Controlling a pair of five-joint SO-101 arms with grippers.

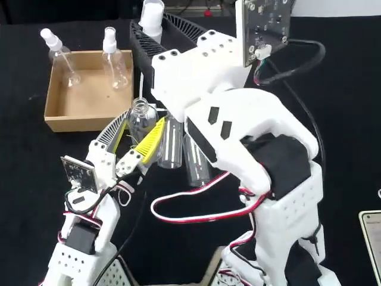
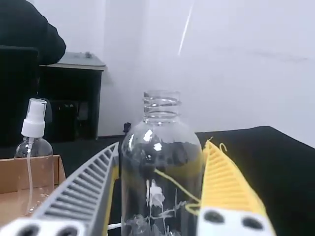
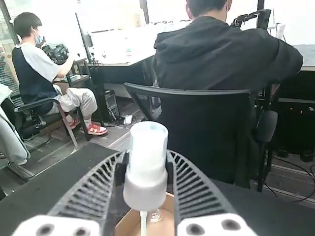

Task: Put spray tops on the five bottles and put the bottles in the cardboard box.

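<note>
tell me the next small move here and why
Probably bring the right gripper, shut on a spray top, over the open neck of the bottle that the left gripper holds upright. That bottle has no top yet.

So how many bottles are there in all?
5: two capped bottles in the cardboard box, one open bottle in the left gripper, two more bottles beside it, partly hidden by the right arm.
</note>
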